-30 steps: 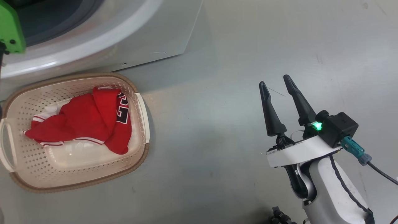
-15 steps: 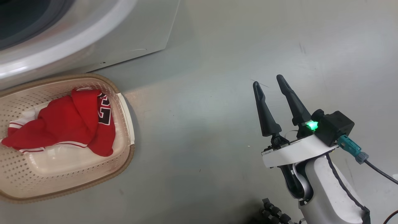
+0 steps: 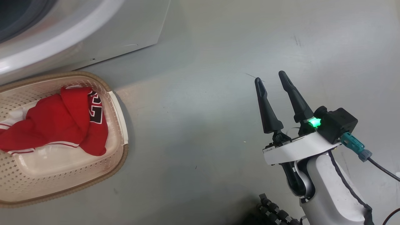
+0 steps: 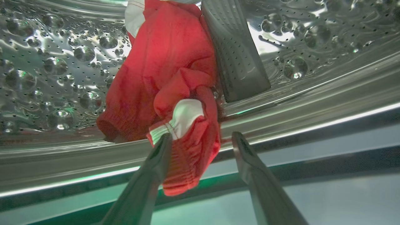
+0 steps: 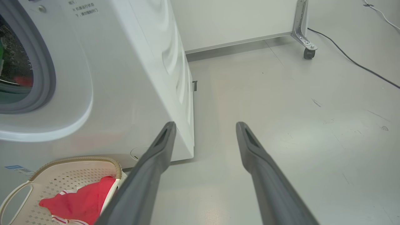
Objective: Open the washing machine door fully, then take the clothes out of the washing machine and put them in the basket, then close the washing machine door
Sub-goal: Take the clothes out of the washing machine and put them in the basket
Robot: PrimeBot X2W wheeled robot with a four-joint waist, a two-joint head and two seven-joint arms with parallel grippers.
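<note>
The limp, light-looking red fabric garment [image 4: 162, 72] suits a pinch on its bunched six-o'clock cuff, partly inside the spread-open left gripper [image 4: 201, 136]

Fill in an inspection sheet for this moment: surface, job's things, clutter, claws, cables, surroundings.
Surface: grey floor, smooth, a few scuff marks.
Job's things: basket beside the washing machine, one red garment inside; second red garment lying in the drum.
Clutter: nothing seen.
Claws: left claw open, garment's hem between its fingers; right claw open, empty, above floor.
Cables: black cable across floor; lead on right wrist.
Surroundings: white panel on a castor.
</note>
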